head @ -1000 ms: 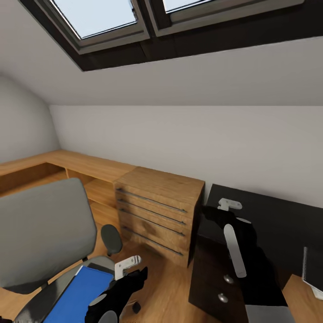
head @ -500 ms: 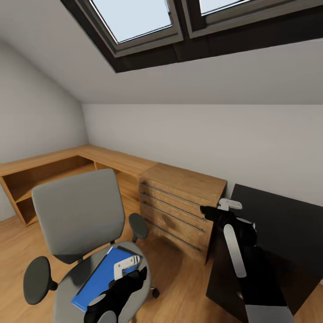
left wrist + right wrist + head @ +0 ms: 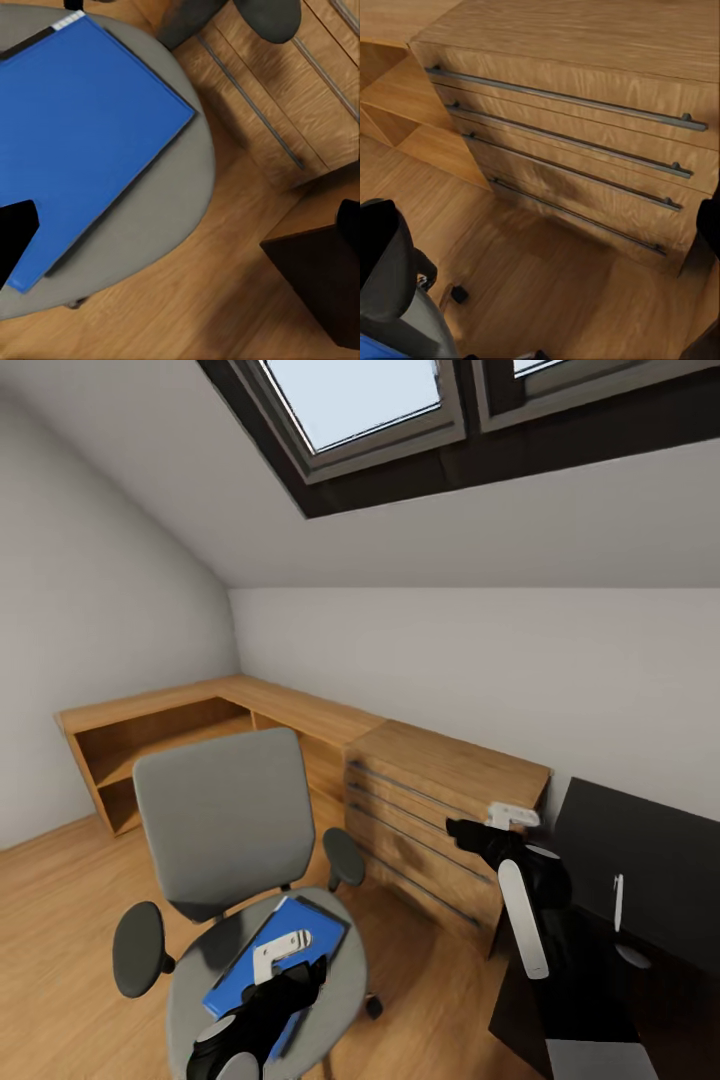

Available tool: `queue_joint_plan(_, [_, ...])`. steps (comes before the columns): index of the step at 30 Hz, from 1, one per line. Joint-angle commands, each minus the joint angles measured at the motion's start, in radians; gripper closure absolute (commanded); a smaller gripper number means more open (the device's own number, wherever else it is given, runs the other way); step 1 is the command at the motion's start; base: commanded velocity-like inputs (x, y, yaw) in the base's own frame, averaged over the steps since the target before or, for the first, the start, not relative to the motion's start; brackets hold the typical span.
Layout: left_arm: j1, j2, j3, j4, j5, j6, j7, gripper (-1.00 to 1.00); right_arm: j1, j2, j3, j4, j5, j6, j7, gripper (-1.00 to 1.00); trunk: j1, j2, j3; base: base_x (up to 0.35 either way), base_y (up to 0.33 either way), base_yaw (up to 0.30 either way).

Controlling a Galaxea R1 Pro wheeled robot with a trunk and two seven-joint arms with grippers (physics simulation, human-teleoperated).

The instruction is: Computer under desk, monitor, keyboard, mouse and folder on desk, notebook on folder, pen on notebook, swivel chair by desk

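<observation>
One second has been enough for the head view to swing leftward: the swivel chair (image 3: 235, 890), which sat cut off at the lower left edge a moment ago, now stands whole in front of the robot, and the wooden drawer chest (image 3: 445, 820) has slid toward the right. That is the camera turning with the robot, not the furniture moving.

The folder (image 3: 262, 958) lies flat on the chair's seat, near the seat's front-right edge in the head view, one corner reaching close to the rim in the left wrist view (image 3: 82, 142). The left gripper (image 3: 285, 950) hovers just above the folder; whether its fingers are apart or together I cannot tell. The right gripper (image 3: 500, 822) is raised in front of the chest, holding nothing I can see; its finger spacing is also unclear.

The desk (image 3: 640, 860) shows at the right edge, its black top carrying a thin white pen (image 3: 618, 902) near the front edge.

My reading: the robot has squared up to the chair, so the folder pickup is the step in hand. A flat folder on a soft seat will likely need a grip at an overhanging or near-rim corner.
</observation>
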Motion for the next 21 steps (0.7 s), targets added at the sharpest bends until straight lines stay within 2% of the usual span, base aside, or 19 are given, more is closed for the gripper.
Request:
queue_joint_plan(1, [-0.001, 0.001, -0.002, -0.001, 0.005, 0.002, 0.008, -1.0, -0.001, 0.001, -0.001, -0.002, -0.011, 0.003, -0.008, -1.0, 0.0, -0.001, -0.002, 0.0, 0.0, 0.216])
queue_joint_plan(7, [-0.001, 0.002, 0.0, -0.001, 0.005, 0.002, 0.008, -1.0, -0.001, -0.001, -0.002, -0.004, -0.011, 0.004, -0.008, -1.0, 0.0, -0.001, -0.004, 0.0, 0.0, 0.086])
queue_joint_plan(17, [-0.001, 0.002, 0.003, -0.001, 0.005, 0.002, 0.008, -1.0, -0.001, 0.0, -0.002, -0.003, -0.013, 0.007, -0.005, -1.0, 0.0, -0.001, -0.004, 0.0, 0.0, 0.009])
queue_joint_plan(21, [-0.001, 0.002, 0.004, -0.001, 0.005, 0.002, 0.008, -1.0, -0.001, 0.0, -0.001, -0.002, -0.013, 0.005, -0.006, -1.0, 0.0, -0.001, -0.006, 0.0, 0.0, 0.148])
